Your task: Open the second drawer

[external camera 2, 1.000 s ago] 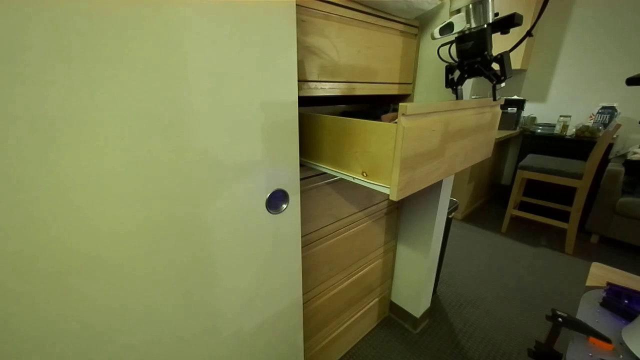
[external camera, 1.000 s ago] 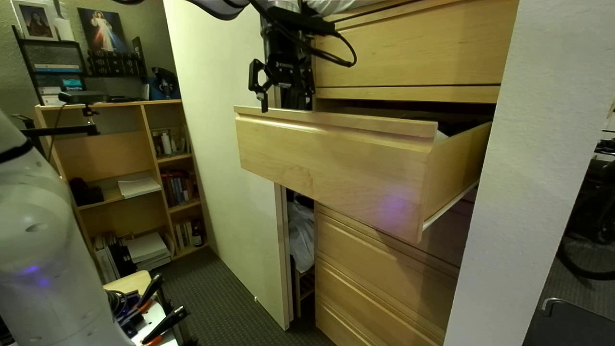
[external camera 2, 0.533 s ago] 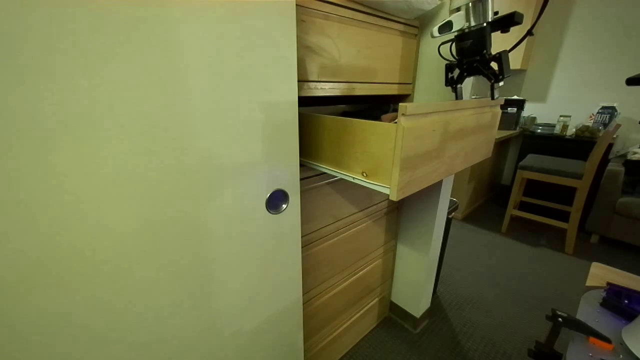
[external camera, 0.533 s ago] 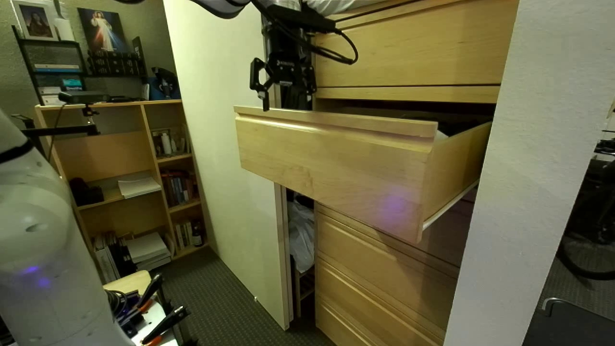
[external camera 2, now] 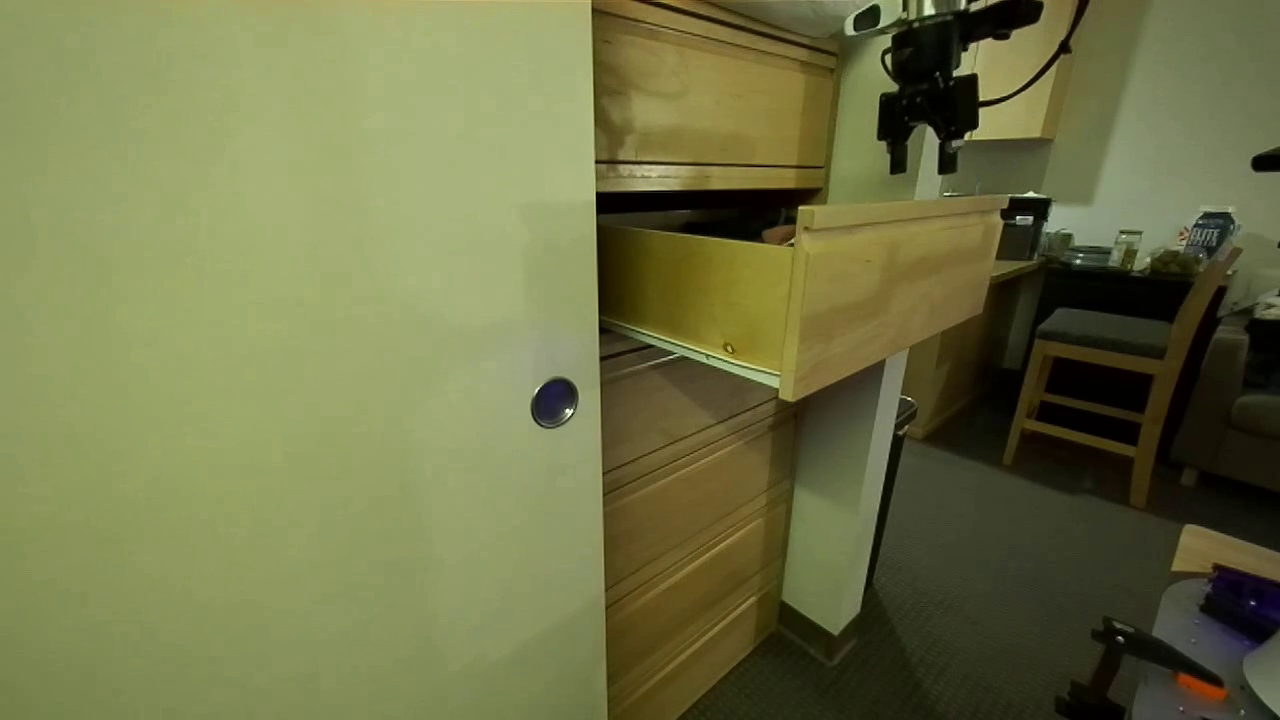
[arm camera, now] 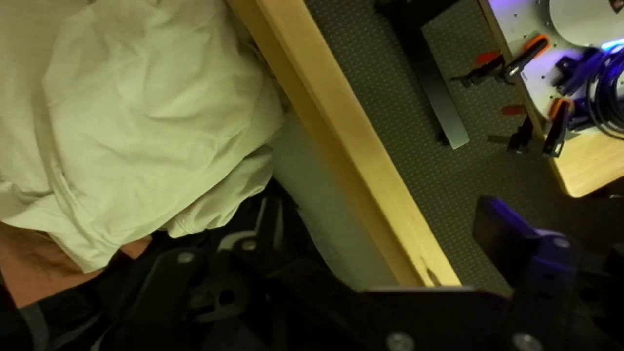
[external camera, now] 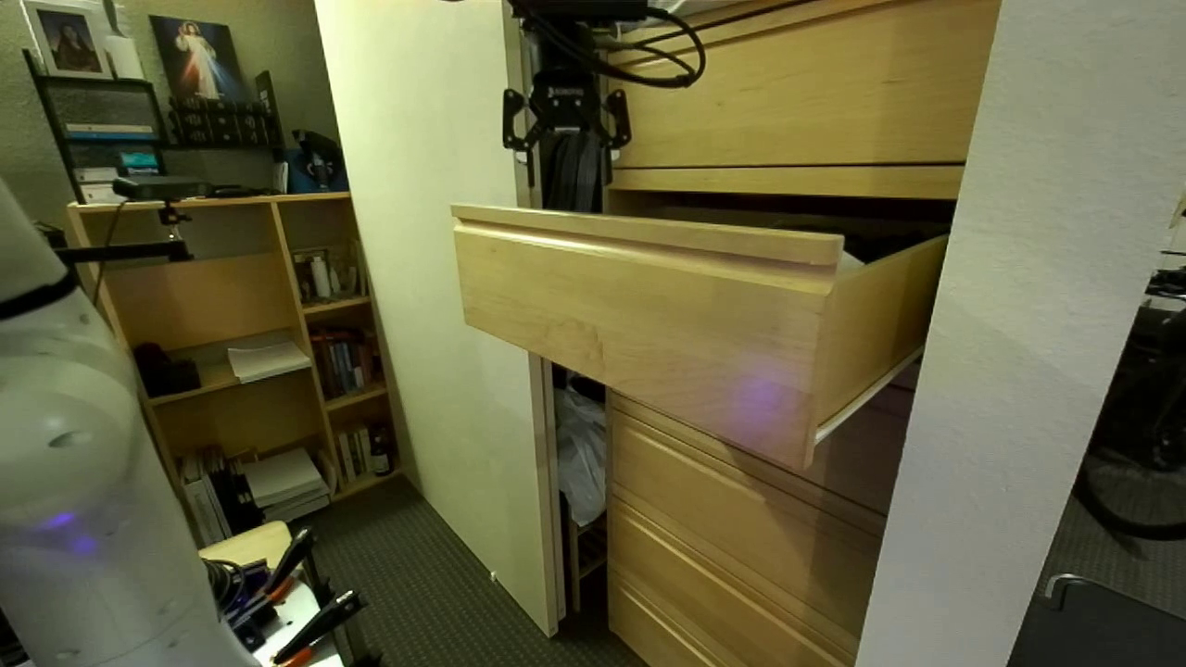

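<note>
When judging the coming move, look straight down from the Robotiq gripper (external camera: 570, 174) to the second drawer (external camera: 639, 315): pulled well out, lying below the fingers (arm camera: 502, 239) and apart from them in both exterior views. Slants lengthwise, along its front panel (arm camera: 369, 156), beneath the gap between those fingers in the wrist view, crossing it but not squarely. At the gripper, spread wide, gripping nothing, showing one finger against the inside of the second drawer and the other against the carpet (arm camera: 434, 185) beyond its front panel. Reckon with one Franka Emika Panda arm (external camera: 74, 445) only, hence no nearer rival. Judge the task as done or very nearly so; likely calling for a lift straight up, at some risk of knocking the front panel if lowered instead. Now count, all from the second drawer: above it, one closed blond-wood drawer front (external camera 2: 710, 95); beneath it, four closed lower fronts (external camera 2: 700, 500), as far as can be made out in an exterior view; alongside one end of it, one cream door panel (external camera 2: 300, 350) bearing one round recessed pull (external camera 2: 554, 402); inside it, pale cloth (arm camera: 156, 126) in folds too jumbled to number, and one rust-brown patch (arm camera: 36, 265), perhaps cloth; well out beyond its front, two black-and-orange clamps (external camera: 320, 625)
</note>
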Robot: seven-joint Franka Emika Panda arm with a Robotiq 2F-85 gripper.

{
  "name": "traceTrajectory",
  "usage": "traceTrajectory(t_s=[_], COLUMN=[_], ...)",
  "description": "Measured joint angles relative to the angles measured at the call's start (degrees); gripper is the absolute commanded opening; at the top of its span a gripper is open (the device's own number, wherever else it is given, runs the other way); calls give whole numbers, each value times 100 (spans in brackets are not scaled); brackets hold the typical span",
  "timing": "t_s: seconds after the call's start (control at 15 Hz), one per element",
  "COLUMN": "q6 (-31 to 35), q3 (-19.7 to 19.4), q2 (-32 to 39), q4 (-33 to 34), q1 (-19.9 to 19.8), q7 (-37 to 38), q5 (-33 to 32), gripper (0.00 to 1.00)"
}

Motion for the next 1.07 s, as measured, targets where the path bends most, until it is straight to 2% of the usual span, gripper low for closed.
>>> traceTrajectory(t_s=[0.47,1.07], q6=[-29,-258], q3=[-52,-206], q2=[0,-194], q4=[48,48], q1=[-8,-20], q7=[1616,2563], q5=[129,130], gripper=[100,100])
